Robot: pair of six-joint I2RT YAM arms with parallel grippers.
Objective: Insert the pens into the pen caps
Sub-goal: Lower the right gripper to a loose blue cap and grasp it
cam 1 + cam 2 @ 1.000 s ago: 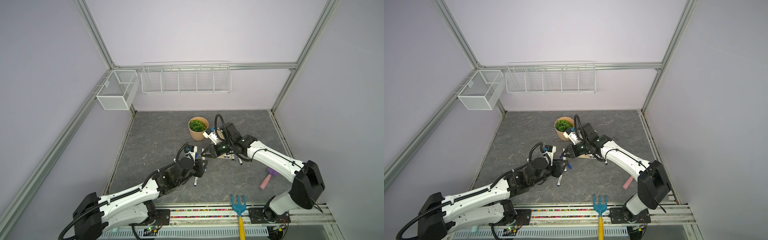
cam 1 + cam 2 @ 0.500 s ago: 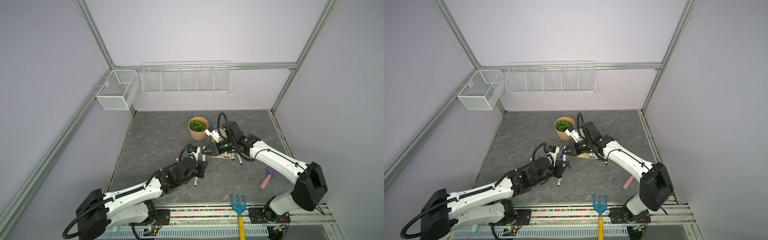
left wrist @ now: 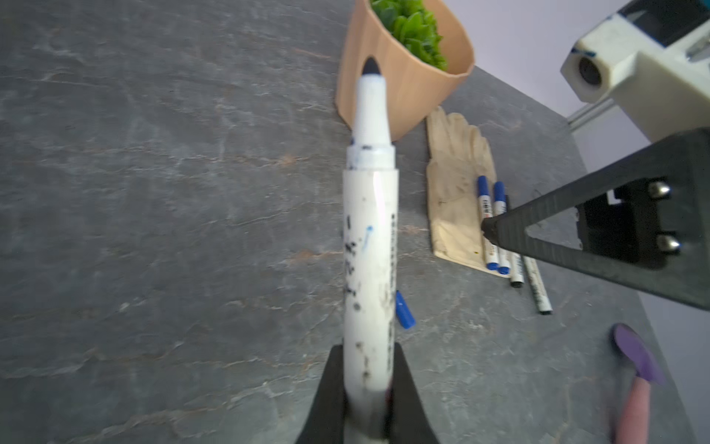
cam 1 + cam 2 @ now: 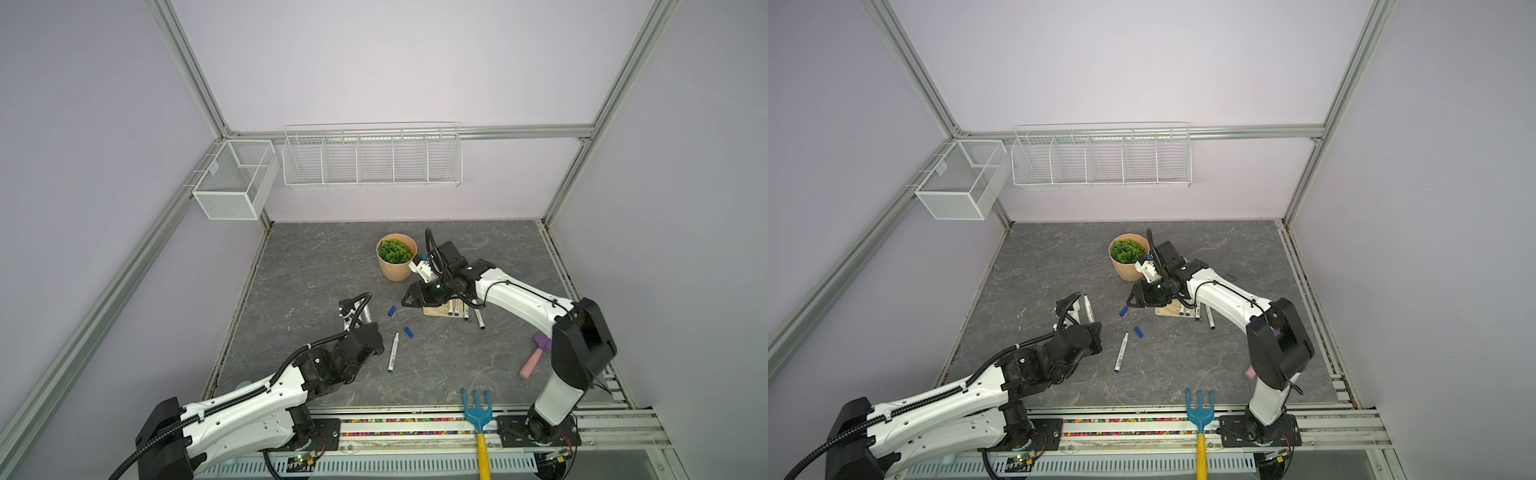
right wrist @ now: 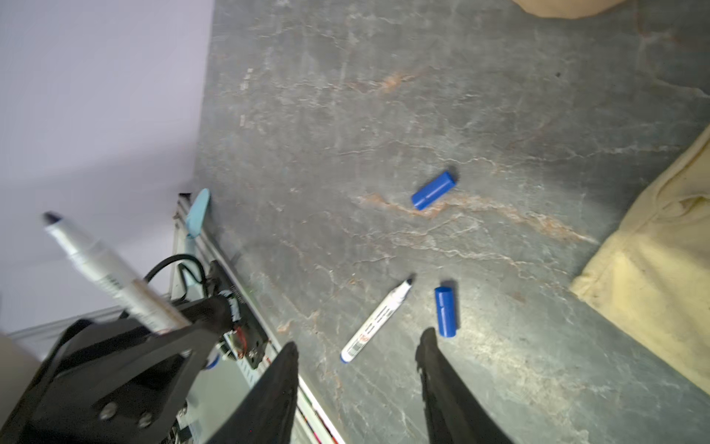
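Observation:
My left gripper [image 3: 367, 384] [image 4: 368, 330] is shut on a white pen [image 3: 370, 230] [image 4: 1089, 308] [image 5: 107, 273]; its dark tip is bare and points up. My right gripper [image 5: 359, 340] [image 4: 405, 300] [image 4: 1130, 300] hangs open and empty just above the floor. Below it lie two loose blue pen caps [image 5: 433, 190] [image 5: 445, 312] [image 4: 391, 311] [image 4: 408, 332] and an uncapped pen [image 5: 378, 319] [image 4: 393, 351] [image 4: 1121, 351]. Two blue-capped pens [image 3: 488, 215] [image 4: 453, 308] rest on a cream glove [image 3: 457, 184] [image 5: 661, 276].
A tan pot with a green plant [image 4: 395, 257] [image 3: 403, 84] stands behind the right gripper. Two more pens [image 4: 478, 318] lie by the glove. A pink-handled purple trowel [image 4: 534, 361] lies right, a blue garden fork [image 4: 478, 411] at the front edge. Wire baskets [image 4: 372, 156] hang on the walls.
My right gripper's jaws have gone from shut to open. The two grippers, close together before, have drawn apart, the left one moving back to the left with its pen.

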